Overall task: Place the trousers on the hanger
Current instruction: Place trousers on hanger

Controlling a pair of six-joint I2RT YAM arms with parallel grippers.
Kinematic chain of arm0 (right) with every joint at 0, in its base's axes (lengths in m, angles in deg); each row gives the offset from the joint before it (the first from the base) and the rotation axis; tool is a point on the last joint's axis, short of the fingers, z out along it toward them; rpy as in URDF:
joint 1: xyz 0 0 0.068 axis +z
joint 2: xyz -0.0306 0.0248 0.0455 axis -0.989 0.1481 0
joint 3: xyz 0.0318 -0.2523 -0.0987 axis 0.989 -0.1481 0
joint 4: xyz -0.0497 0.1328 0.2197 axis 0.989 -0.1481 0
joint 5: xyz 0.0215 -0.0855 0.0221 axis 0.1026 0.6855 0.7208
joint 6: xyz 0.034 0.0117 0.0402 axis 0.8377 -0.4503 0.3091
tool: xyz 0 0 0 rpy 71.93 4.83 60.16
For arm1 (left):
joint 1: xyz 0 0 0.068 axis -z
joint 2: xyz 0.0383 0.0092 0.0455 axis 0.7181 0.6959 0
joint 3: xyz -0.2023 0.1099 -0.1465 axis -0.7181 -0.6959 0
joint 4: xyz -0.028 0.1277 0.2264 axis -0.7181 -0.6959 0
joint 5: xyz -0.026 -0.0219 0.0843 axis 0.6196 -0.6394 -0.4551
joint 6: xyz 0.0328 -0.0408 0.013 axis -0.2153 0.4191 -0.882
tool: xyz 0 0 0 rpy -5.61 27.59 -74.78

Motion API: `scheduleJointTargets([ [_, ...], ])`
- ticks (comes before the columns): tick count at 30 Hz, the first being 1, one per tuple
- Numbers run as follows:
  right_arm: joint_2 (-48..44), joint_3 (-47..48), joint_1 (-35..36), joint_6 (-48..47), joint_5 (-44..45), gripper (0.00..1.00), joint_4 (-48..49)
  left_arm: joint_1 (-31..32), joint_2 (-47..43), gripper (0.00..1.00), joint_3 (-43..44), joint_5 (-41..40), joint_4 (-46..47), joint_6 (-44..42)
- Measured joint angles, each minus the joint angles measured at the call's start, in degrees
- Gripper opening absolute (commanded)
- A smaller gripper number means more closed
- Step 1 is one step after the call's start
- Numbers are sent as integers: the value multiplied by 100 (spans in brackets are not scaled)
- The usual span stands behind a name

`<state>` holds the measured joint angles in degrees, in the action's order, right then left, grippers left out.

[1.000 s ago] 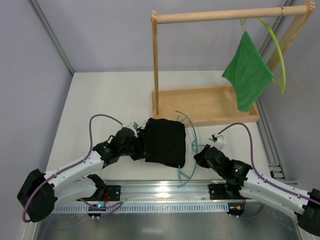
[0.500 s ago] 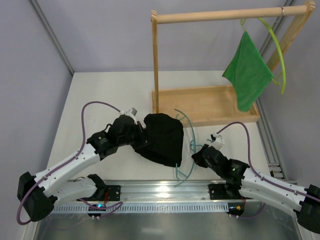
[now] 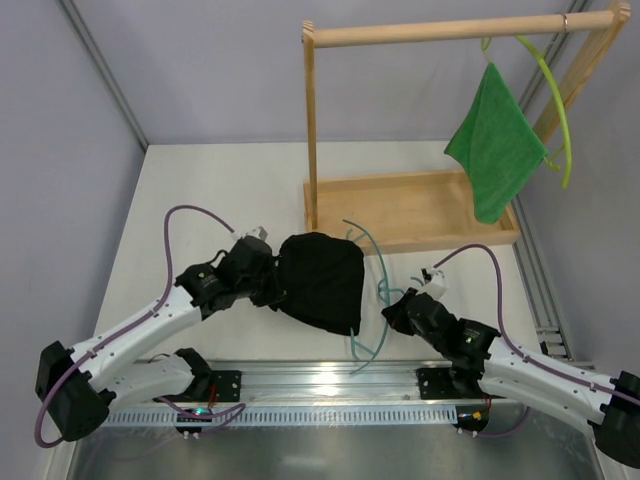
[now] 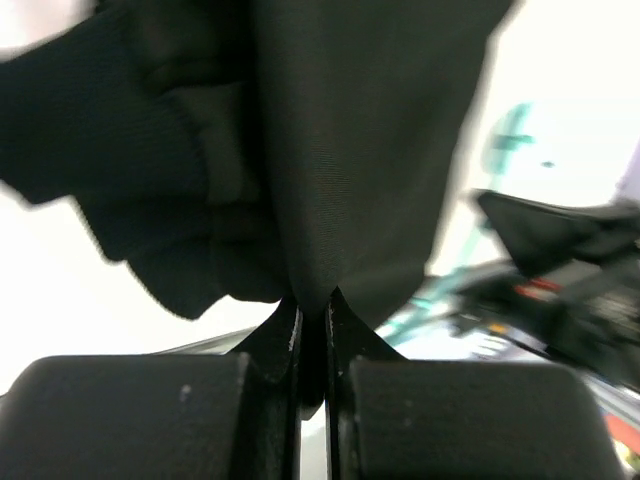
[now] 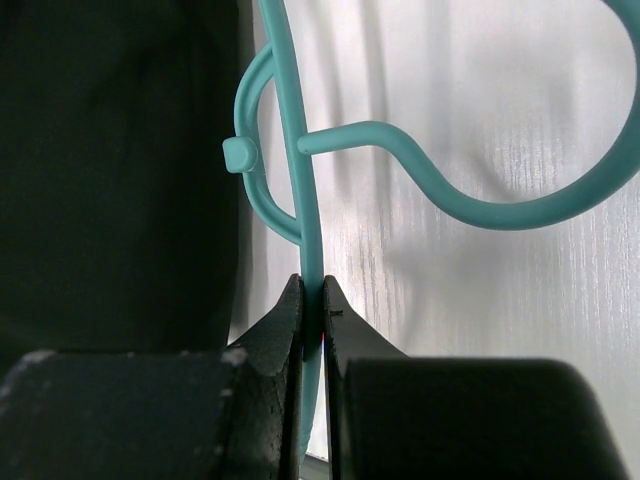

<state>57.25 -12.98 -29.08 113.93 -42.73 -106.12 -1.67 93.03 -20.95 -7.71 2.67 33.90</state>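
The black trousers (image 3: 322, 280) hang bunched over the teal hanger (image 3: 384, 272) in the middle of the table. My left gripper (image 3: 274, 291) is at their left edge, shut on a fold of the black fabric (image 4: 350, 150); the cloth runs down between the fingertips of this gripper (image 4: 312, 305). To the right of the trousers, my right gripper (image 3: 392, 310) is shut on a thin bar of the hanger (image 5: 300, 180) just below its hook, as the right wrist view of the gripper (image 5: 312, 292) shows. The trousers (image 5: 110, 170) fill the left of that view.
A wooden rack with a top rail (image 3: 440, 30) stands on a wooden tray base (image 3: 410, 205) at the back right. On the rail hangs a yellow-green hanger (image 3: 556, 100) carrying a green cloth (image 3: 497, 150). A metal rail (image 3: 330, 385) runs along the near edge.
My left gripper has shut on the trousers' left edge and drawn it up, so the fabric went from flat and square to rounded and bunched. The right gripper and hanger shifted slightly left.
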Motion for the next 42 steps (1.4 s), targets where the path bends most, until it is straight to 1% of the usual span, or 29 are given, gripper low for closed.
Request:
scheduleJointTargets([
  [3, -96, 0, 15, -31, 0, 4, -72, 2, -166, 0, -330, -356, -173, -37],
  [7, -74, 0, 33, 22, -28, 4, -24, 4, -431, 1, -398, -485, -94, -90],
  [16, 216, -46, 31, 247, -46, 4, 437, 39, -568, 0, 267, -439, -37, -120],
  [27, 693, -90, 72, 487, -63, 4, 990, 26, -787, 0, 273, -485, -164, 4],
  [33, 1215, 295, 223, 461, -2, 4, 874, -35, -785, 0, 105, -505, -24, 7],
  [36, 1440, 341, 227, 492, 31, 4, 844, -37, -774, 0, 57, -507, -4, 7],
  [39, 1467, 341, 254, 640, 179, 3, 732, -37, -772, 0, 57, -520, -4, 0],
  [42, 1362, 343, 280, 903, 363, 4, 472, -31, -789, 0, 57, -730, -116, -37],
])
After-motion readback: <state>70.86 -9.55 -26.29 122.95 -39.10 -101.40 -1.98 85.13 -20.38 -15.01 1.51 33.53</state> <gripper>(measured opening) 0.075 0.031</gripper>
